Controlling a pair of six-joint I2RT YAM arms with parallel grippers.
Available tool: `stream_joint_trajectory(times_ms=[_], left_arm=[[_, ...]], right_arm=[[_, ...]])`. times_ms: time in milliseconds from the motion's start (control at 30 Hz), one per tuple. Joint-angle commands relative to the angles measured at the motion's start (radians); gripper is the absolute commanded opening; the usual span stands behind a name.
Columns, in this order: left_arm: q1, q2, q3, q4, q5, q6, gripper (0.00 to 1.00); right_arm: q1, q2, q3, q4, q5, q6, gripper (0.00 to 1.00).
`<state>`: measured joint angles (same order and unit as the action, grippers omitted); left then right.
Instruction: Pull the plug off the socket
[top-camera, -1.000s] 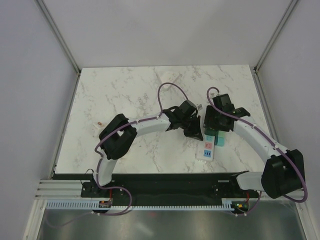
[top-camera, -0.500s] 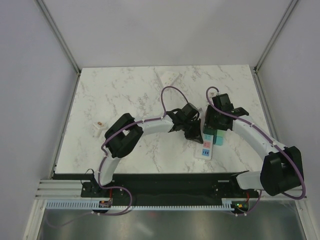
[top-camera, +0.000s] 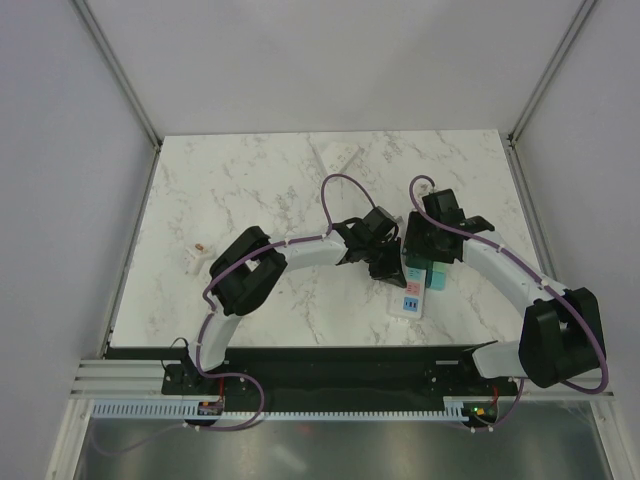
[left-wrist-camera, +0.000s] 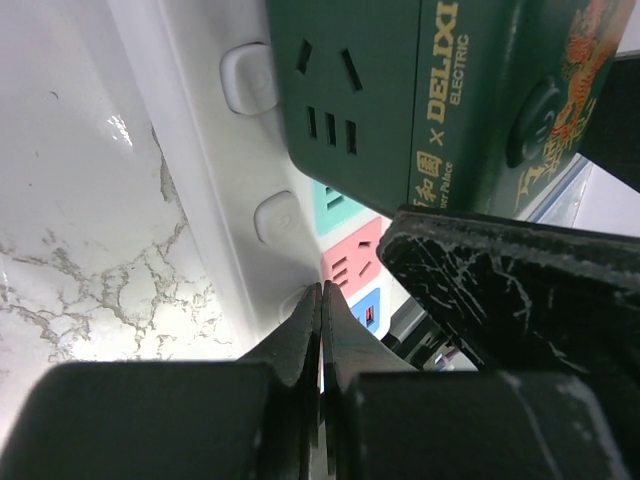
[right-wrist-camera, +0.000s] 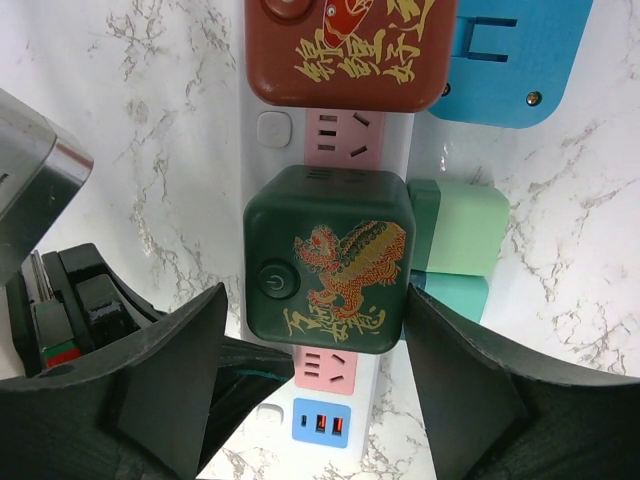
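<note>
Right tool (right-wrist-camera: 315, 300) wide astride the green plug (right-wrist-camera: 328, 258) marked "DELIXI ELECTRIC"; left tool (left-wrist-camera: 322, 320) closed beside the socket strip (left-wrist-camera: 200, 150).

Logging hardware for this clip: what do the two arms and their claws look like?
The left arm and right arm have curved white links, bulky black joint housings and a purple cable looping along each. The left claw and right claw have matte black fingers, the right's visibly scuffed.

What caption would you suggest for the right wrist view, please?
Open right gripper straddles the green cube plug seated on the white power strip, beside a red plug.
</note>
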<state>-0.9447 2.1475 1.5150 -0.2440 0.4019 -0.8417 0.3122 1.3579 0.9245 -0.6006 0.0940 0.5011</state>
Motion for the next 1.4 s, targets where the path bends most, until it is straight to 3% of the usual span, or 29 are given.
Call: stream_joint_trajectory(times_ms=[0, 467, 533, 767, 800, 833, 1067, 1367], left_arm=[[-0.006, 0.009, -0.013, 0.012, -0.014, -0.022, 0.02], [-0.005, 0.048, 0.008, -0.081, -0.052, -0.062, 0.02], [-0.006, 0.058, 0.019, -0.101, -0.069, -0.074, 0.02], [-0.011, 0.11, 0.073, -0.199, -0.098, -0.111, 0.02], [-0.012, 0.115, 0.076, -0.218, -0.101, -0.114, 0.02], [-0.014, 0.12, 0.079, -0.224, -0.11, -0.118, 0.02], [-0.014, 0.135, 0.085, -0.242, -0.117, -0.126, 0.02], [-0.023, 0.123, 0.102, -0.241, -0.118, -0.099, 0.02]], right_arm=[[0.007, 0.009, 0.027, 0.031, -0.016, 0.013, 0.78], [0.008, 0.079, 0.016, 0.096, 0.019, 0.017, 0.68], [0.007, 0.075, 0.011, 0.101, 0.024, 0.017, 0.63], [0.008, 0.041, 0.016, 0.096, 0.004, 0.027, 0.22], [0.008, 0.035, 0.02, 0.091, 0.004, 0.027, 0.07], [0.008, 0.026, 0.025, 0.087, 0.004, 0.028, 0.0], [0.002, -0.055, 0.039, 0.068, -0.092, 0.056, 0.0], [0.007, -0.103, 0.054, 0.004, 0.002, -0.004, 0.0]])
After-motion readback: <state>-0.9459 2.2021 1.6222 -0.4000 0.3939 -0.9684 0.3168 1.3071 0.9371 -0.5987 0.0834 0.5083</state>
